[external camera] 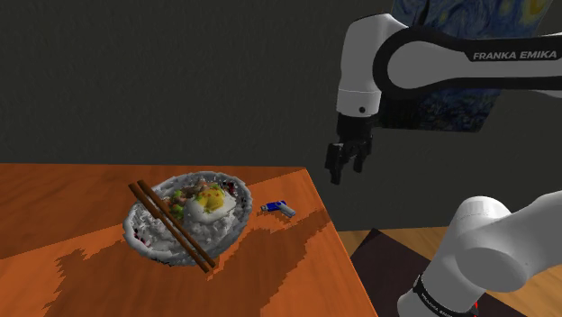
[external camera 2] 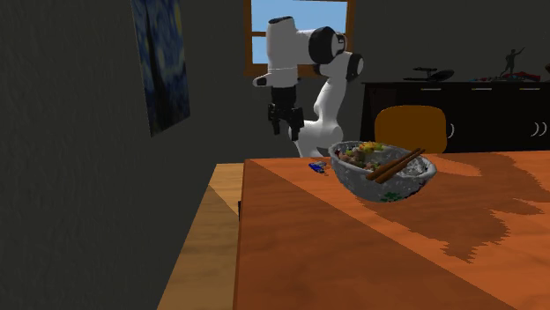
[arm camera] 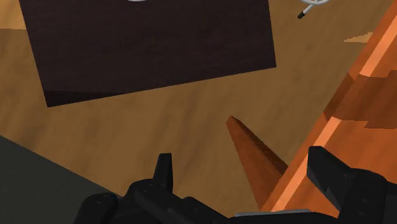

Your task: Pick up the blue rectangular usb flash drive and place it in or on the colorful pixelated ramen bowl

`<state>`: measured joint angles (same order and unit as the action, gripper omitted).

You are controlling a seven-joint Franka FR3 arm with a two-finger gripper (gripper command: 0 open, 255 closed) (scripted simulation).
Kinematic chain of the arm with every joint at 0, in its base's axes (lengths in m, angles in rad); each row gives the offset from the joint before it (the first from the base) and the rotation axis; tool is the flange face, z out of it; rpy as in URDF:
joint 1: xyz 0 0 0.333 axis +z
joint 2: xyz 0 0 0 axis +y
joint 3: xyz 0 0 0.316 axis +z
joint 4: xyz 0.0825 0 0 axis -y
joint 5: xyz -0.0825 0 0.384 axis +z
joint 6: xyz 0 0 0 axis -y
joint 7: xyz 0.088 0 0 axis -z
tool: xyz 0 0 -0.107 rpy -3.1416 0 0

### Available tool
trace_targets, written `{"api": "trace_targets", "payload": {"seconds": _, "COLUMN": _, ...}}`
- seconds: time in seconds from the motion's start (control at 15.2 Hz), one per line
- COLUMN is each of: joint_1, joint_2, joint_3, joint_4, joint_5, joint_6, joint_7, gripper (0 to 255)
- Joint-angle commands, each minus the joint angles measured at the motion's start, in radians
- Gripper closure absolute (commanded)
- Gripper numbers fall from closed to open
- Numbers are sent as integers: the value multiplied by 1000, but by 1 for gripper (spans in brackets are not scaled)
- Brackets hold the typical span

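Orange table (external camera: pixel 54 207), dark wall (external camera: pixel 135 72) behind: in the shoulder view a small blue-and-silver usb flash drive (external camera: pixel 279 208) lies at three o'clock of the ramen bowl (external camera: pixel 144 236), which is crossed by chopsticks (external camera: pixel 171 225); the gripper (external camera: pixel 347 169) hangs spread at the drive's one o'clock.

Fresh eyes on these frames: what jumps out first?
The pixelated ramen bowl, piled with bright toppings and crossed by brown chopsticks, sits near the corner of the orange table. A small blue USB drive lies just beside it, toward the shoulder view's right. The white arm's black gripper hangs open and empty in the air past the table's edge.
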<state>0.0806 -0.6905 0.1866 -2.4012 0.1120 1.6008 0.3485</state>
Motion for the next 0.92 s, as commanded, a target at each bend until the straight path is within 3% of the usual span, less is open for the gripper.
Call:
{"api": "trace_targets", "payload": {"seconds": 0.0, "joint_1": 11, "joint_2": 28, "joint_3": 40, "joint_4": 17, "joint_5": 26, "joint_6": 36, "joint_7": 49, "gripper": 0}}
{"api": "trace_targets", "payload": {"seconds": 0.46, "joint_1": 30, "joint_2": 163, "joint_3": 185, "joint_4": 121, "joint_5": 72, "joint_6": 156, "joint_7": 219, "gripper": 0}}
{"api": "trace_targets", "payload": {"seconds": 0.86, "joint_1": 26, "joint_2": 308, "joint_3": 308, "joint_4": 248, "joint_5": 48, "joint_6": 244, "joint_7": 372, "gripper": 0}}
